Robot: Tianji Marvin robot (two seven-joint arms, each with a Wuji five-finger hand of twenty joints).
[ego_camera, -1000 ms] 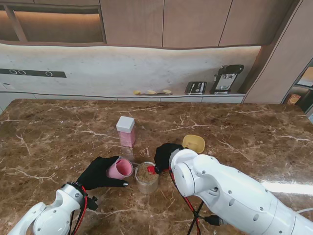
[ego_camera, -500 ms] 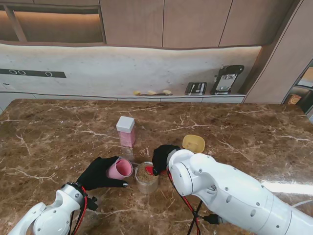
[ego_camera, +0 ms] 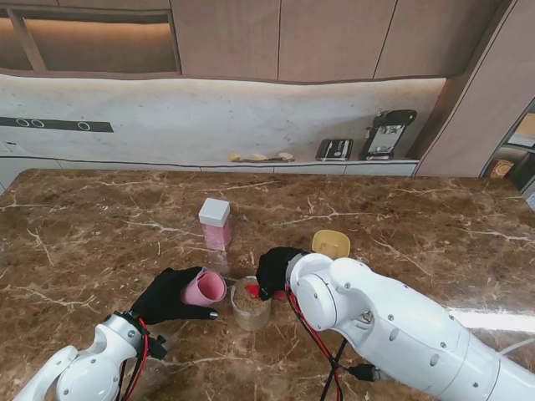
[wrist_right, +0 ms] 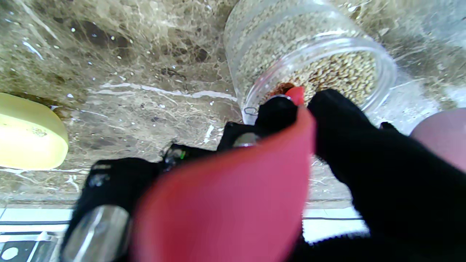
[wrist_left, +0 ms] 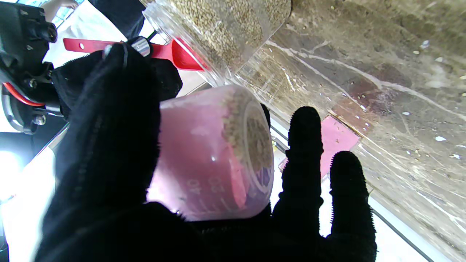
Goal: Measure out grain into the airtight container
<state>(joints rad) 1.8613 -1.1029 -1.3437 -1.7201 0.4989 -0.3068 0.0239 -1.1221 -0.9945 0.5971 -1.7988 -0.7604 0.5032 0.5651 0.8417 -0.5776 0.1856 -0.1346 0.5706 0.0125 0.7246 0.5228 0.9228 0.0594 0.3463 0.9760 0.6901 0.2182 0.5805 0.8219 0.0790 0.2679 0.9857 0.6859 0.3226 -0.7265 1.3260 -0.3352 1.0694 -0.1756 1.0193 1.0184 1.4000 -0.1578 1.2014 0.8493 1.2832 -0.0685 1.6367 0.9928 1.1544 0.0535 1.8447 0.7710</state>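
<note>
Fingers of the right hand (ego_camera: pixel 277 269) are gripping a red plastic scoop (wrist_right: pixel 233 203) dipping into the clear grain jar (ego_camera: pixel 251 303); the left hand (ego_camera: pixel 167 296) is clasping a pink measuring cup (wrist_left: pixel 214 156), seemingly part-filled; the lidded pink airtight container (ego_camera: pixel 216 224) is waiting unopened.

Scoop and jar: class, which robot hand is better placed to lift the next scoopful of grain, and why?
The right robot hand. It holds the red scoop, whose tip is already in the grain jar. The left robot hand is occupied holding the pink cup beside the jar.

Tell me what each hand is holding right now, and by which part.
The left hand grips the pink measuring cup around its body, tilted on its side. The right hand holds the red scoop by its handle, bowl at the grain jar.
</note>
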